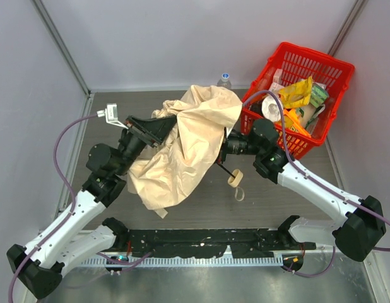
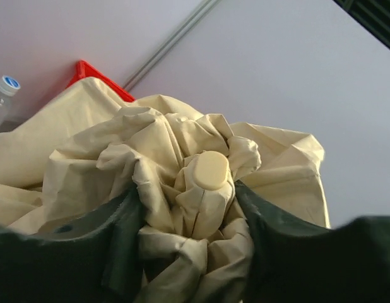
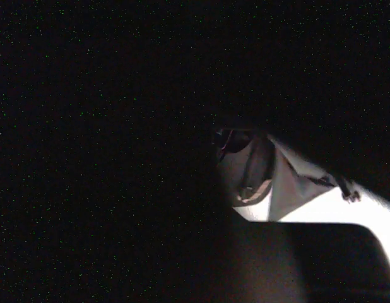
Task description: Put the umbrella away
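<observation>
the umbrella point(image 1: 182, 145) is held half collapsed above the tabletop point(image 1: 201, 211) between the two arms, its cream canopy hanging loosely. the left hand point(image 2: 195, 214) is at the top end. its fingers point(image 2: 119, 240) press the bunched fabric from both sides, pinching it just behind the round cap point(image 2: 209, 170), which points straight ahead of that hand. from there the long axis runs across to the right arm, ending at the thin black shaft point(image 1: 225, 169) and beige handle point(image 1: 235, 178), just to the near side of the right hand point(image 1: 230, 146). that hand is buried under the canopy and its own camera is dark, so its state cannot be told. the right hand is nearer the handle, the left nearer the tip.
</observation>
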{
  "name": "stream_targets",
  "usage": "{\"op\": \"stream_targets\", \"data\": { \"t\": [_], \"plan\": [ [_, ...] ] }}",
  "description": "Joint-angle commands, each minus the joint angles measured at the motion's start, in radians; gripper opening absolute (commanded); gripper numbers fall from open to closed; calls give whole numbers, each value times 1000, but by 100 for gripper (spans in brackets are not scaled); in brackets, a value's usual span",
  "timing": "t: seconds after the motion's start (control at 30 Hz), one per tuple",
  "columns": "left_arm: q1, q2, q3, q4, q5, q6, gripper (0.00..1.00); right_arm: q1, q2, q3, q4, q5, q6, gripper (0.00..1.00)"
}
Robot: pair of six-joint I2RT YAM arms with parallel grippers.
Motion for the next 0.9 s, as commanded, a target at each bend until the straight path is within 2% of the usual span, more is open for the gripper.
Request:
{"op": "stream_targets", "data": {
  "t": [0.0, 0.07, 0.13, 0.17, 0.23, 0.27, 0.3, 0.37, 0.4, 0.5, 0.63, 0.87],
  "plan": [
    [-4, -1, 23, 115, 27, 42, 38, 32, -19, 62, 46, -68, -23, 1],
    [-4, -10, 22, 109, 31, 52, 7, 31, -18, 65, 30, -63, -15, 1],
    [-5, -24, 16, 87, 33, 77, 0, 32, -27, 63, -50, 3, -32, 2],
    [-5, -38, 12, 79, 33, 91, 0, 32, -42, 59, -107, 71, -37, 19],
    [-4, -62, 0, 46, 11, 131, 0, 32, -67, 39, -256, 243, -40, 41],
    [-4, -79, -2, 11, -5, 158, 0, 32, -76, 19, -304, 288, -49, 60],
    [-5, -95, -2, -26, -18, 193, 0, 32, -108, 5, -422, 346, -81, 77],
    [-5, -134, 2, -115, -48, 268, 0, 34, -194, -61, -534, 459, -109, 78],
    [-4, -159, 6, -158, -112, 298, 0, 31, -232, -111, -564, 509, -123, 78],
    [-5, -214, -8, -227, -185, 353, 0, 32, -396, -153, -723, 601, -166, 79],
    [-4, -248, -31, -281, -225, 364, 0, 31, -429, 32, -929, 684, -215, 78],
    [-4, -251, -56, -301, -208, 316, 0, 55, -171, 475, -988, 434, -284, 76]
  ]
}}
